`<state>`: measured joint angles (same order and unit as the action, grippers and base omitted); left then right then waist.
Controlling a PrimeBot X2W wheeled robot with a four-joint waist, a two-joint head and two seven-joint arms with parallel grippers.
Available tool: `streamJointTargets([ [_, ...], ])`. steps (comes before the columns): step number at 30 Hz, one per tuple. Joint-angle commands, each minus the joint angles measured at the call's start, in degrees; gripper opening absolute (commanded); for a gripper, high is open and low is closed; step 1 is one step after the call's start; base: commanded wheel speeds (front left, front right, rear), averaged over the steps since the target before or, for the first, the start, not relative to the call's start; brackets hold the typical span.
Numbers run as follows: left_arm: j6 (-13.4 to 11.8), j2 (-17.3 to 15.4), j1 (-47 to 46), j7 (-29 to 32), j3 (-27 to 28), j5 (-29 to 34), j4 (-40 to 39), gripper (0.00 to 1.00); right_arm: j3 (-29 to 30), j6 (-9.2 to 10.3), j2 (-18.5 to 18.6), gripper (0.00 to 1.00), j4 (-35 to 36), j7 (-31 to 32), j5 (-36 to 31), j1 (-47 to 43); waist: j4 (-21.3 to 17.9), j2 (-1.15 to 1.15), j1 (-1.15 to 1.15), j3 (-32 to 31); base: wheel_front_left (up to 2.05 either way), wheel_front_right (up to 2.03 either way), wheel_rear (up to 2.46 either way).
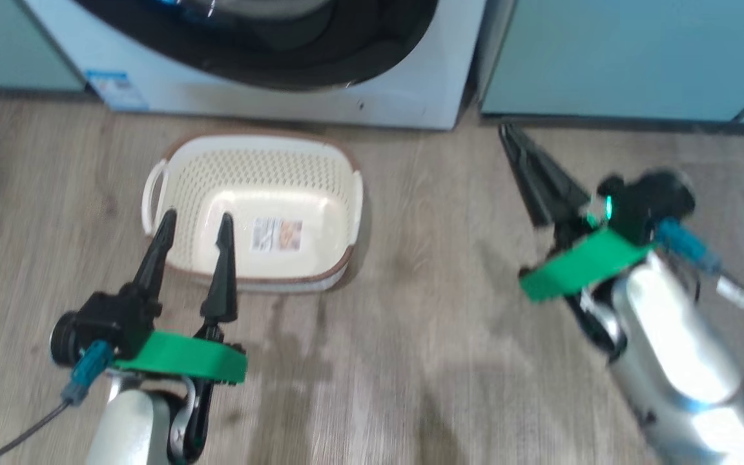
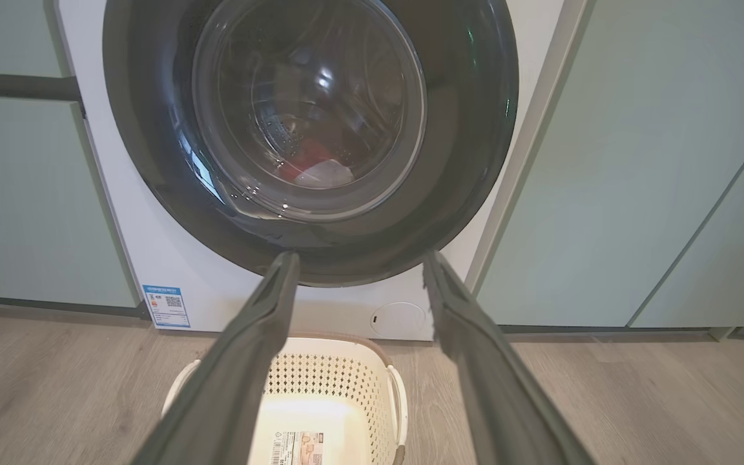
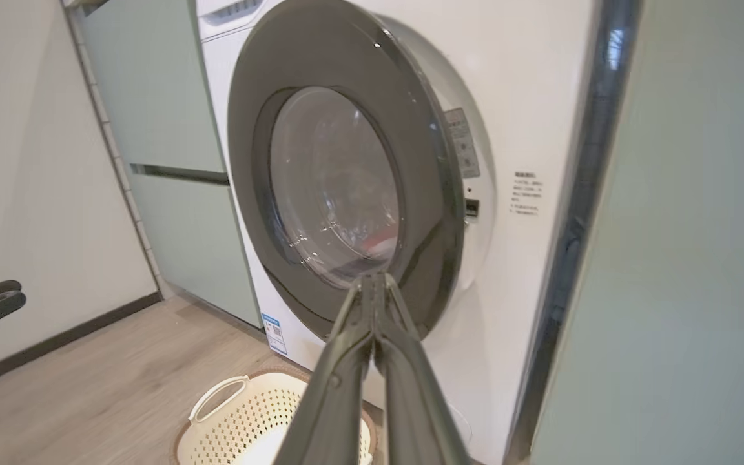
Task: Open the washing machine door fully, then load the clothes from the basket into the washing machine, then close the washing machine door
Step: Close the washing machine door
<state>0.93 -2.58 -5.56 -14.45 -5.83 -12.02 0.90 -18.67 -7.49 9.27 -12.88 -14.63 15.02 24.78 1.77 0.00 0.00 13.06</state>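
Right wrist view: the washing machine door (image 3: 346, 187) looks just ajar, with the clothes (image 3: 382, 245) behind its window. It is probably rigid, hinged and slick-rimmed, so push its free latch-side edge. The right hand (image 3: 375, 279) is clenched empty and the left hand (image 1: 196, 218) is released.

Right claw (image 3: 375, 279): fingers pressed together, tips meeting, seen against the lower rim of the washing machine door (image 3: 333, 187). Door ajar, its latch-side edge standing off the front of the washing machine (image 3: 540, 97). Clothes (image 3: 382, 247): a red and white patch low behind the window, inside the machine. Basket (image 3: 249, 420) on the floor (image 3: 107, 374), just before the machine's base. Teal cabinets (image 3: 172, 129) flank the machine.
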Motion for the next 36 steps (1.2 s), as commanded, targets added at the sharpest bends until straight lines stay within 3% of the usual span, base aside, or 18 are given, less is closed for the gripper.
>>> streamJointTargets([
  [1, 0.16, -0.3, -2.08, -0.55, 1.35, -0.21, -2.18, 1.0, -1.83, 0.0, 0.55, 0.0, 1.19, -0.37, 0.6, 2.98, 3.29, 0.0, 0.0, 3.74, 0.0, 0.0, 0.0],
  [8, -0.81, -0.3, -5.44, -0.55, -1.32, -1.78, -3.3, 1.0, -7.79, 0.0, 5.61, 0.0, -6.23, 0.04, 5.95, 17.94, 8.37, 0.0, 0.0, 9.25, 0.0, 0.0, 0.0],
  [18, -1.95, -0.3, -7.43, -0.55, -3.65, -3.12, -4.32, 1.0, -13.8, 0.0, 9.18, 0.0, -18.88, 0.09, 10.86, 35.51, 12.26, 0.0, 0.0, 14.55, 0.0, 0.0, 0.0],
  [30, -2.31, -0.3, -8.28, -0.55, -5.56, -3.56, -4.39, 1.0, -13.02, 0.0, 7.42, 0.0, -33.09, -0.25, 14.14, 46.82, 13.56, 0.0, 0.0, 17.6, 0.0, 0.0, 0.0],
  [36, -2.26, -0.3, -8.54, -0.55, -5.74, -3.48, -4.3, 1.0, -9.22, 0.0, 5.53, 0.0, -39.66, -0.33, 16.48, 50.87, 13.92, 0.0, 0.0, 18.64, 0.0, 0.0, 0.0],
])
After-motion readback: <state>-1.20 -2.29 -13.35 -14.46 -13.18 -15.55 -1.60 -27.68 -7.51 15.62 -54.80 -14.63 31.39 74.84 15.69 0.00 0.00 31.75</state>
